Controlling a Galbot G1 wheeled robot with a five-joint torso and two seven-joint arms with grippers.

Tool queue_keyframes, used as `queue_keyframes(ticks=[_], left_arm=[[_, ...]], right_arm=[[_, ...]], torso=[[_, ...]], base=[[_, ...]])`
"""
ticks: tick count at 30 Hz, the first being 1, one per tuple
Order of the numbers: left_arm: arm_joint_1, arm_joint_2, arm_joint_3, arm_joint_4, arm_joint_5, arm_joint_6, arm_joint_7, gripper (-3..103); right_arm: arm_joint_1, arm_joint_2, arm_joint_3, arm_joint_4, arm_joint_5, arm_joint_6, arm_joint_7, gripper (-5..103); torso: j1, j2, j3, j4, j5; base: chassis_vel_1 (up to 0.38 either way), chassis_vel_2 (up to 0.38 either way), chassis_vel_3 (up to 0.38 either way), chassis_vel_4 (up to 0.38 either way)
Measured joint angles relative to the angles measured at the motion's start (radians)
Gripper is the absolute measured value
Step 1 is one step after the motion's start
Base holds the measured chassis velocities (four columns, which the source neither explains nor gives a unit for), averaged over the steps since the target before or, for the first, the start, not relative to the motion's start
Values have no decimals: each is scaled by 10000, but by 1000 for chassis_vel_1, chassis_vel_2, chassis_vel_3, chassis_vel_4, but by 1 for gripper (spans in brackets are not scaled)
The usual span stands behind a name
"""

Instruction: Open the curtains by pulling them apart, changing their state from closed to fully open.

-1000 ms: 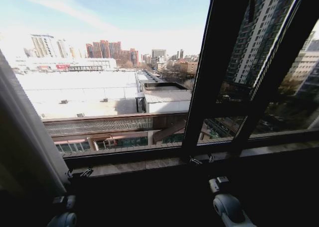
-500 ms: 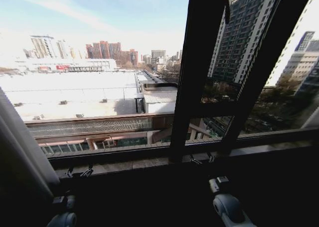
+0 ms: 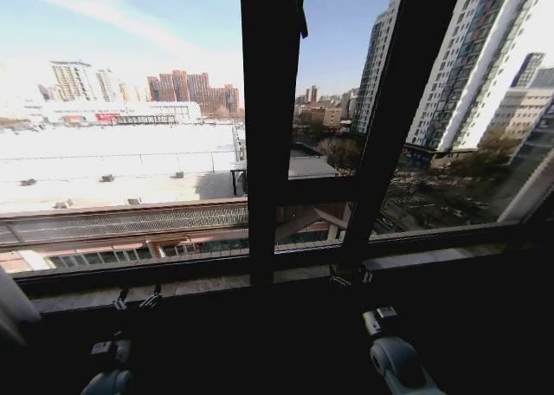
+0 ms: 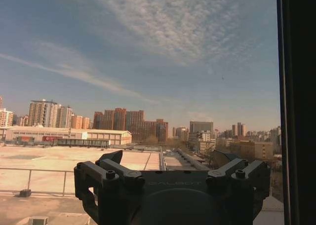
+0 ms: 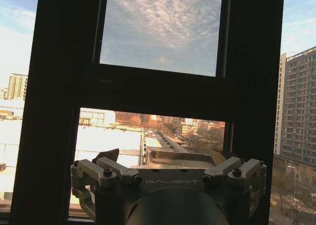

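City rooftops and towers beyond a black-framed window form the background. Left gripper, low at the sill, jaws released, grasping nothing; its wrist view faces open sky. Right gripper, also at the sill, jaws released and empty, facing the frame bars. Curtains: a sliver of pale fabric at the head view's lower left edge, apart from both grippers.
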Motion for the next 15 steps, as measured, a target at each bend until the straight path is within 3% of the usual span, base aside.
queue_keyframes(ticks=[15], left_arm=[[0,2,-1,1,-1,-2,-1,100]], right_arm=[[0,0,0,0,0,0,0,100]], torso=[[1,1,0,-2,-7]], base=[[-353,-359,348,356]])
